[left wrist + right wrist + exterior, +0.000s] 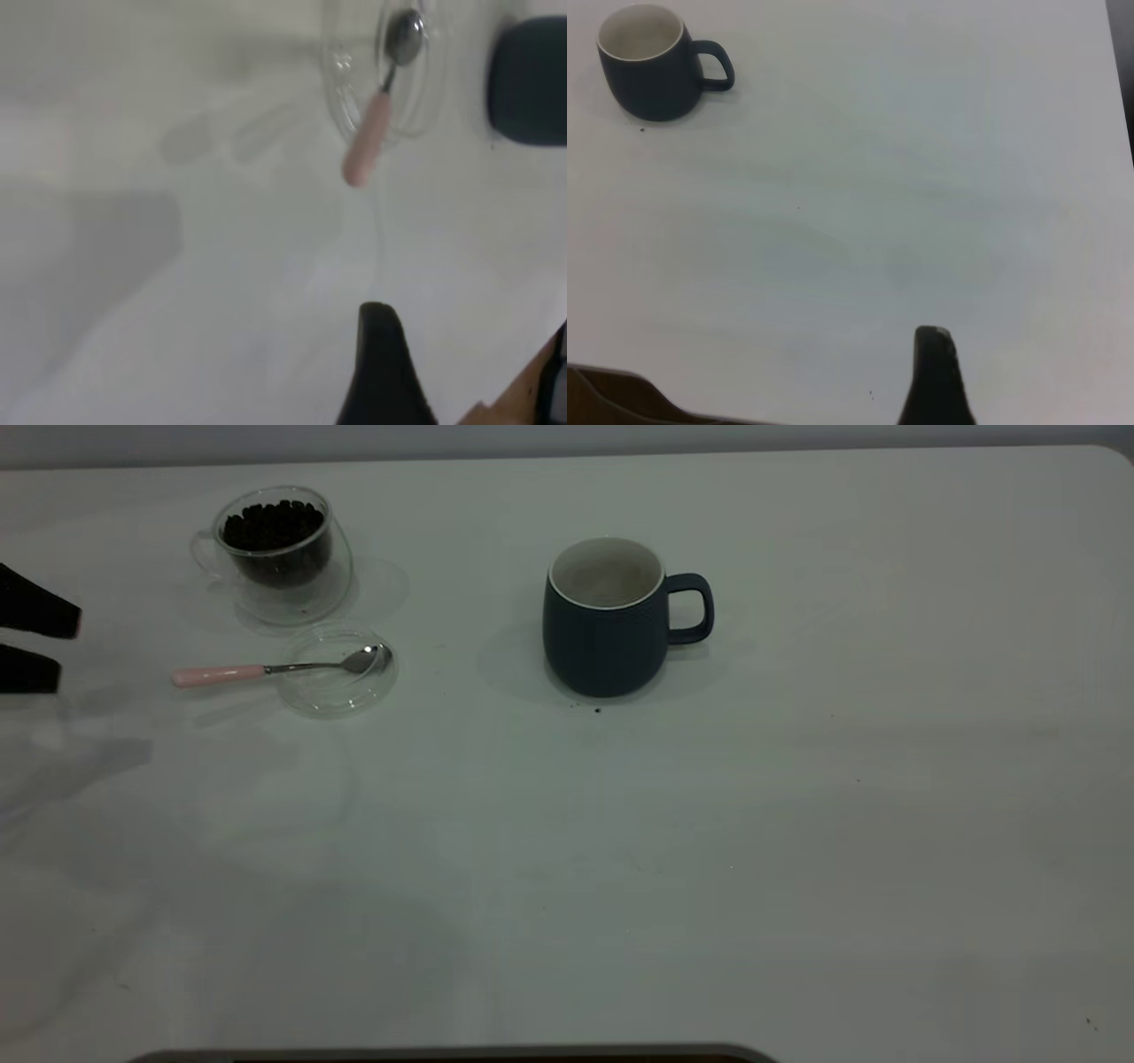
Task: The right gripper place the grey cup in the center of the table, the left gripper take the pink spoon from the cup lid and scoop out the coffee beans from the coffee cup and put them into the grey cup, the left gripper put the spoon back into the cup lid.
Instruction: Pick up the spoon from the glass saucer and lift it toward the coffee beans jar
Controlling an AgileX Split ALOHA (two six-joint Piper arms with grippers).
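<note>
Left gripper [31,640], fingers spread and holding nothing, hovers at the table's [797,850] left edge. Just beyond its fingertips lies the pink spoon [266,670], handle toward them and bowl resting in the clear cup lid [341,691]; the coffee cup [279,549] of beans stands behind the lid. Farther out, at the table's centre, stands the grey cup [611,620]; of the right gripper [935,376] only one finger shows, so its opening cannot be judged.

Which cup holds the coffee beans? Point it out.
The clear glass cup at the table's far left, above the lid with the spoon; the dark grey cup at centre looks empty.

A bare test bench, likely a lab: a plain white table [797,850] with a rounded far right corner, a blank pale wall [567,436] behind its far edge.
</note>
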